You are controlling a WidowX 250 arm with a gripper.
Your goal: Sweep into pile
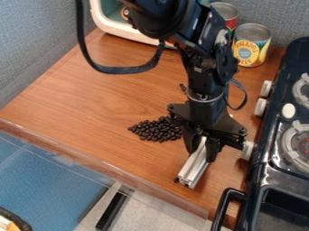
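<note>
Well, the little dark beans (158,130) lie loosely bunched on the wooden counter (78,97), just beside the black hand (201,156). The hand is closed around a silver metal bar (193,169), its fingers snug on both sides. A hard push could send beans rolling off the front edge. If the bar tips up, some might slip under it. It could also bump the toy stove (263,160) nearby.

- looking from where?
- from above the counter (78,99), slanting down past its front edge.
- facing which way?
- toward the back wall (280,18).
- how near?
- near enough to cut off the stove (259,169) at right, far enough back to take in floor (151,210) at the bottom.
</note>
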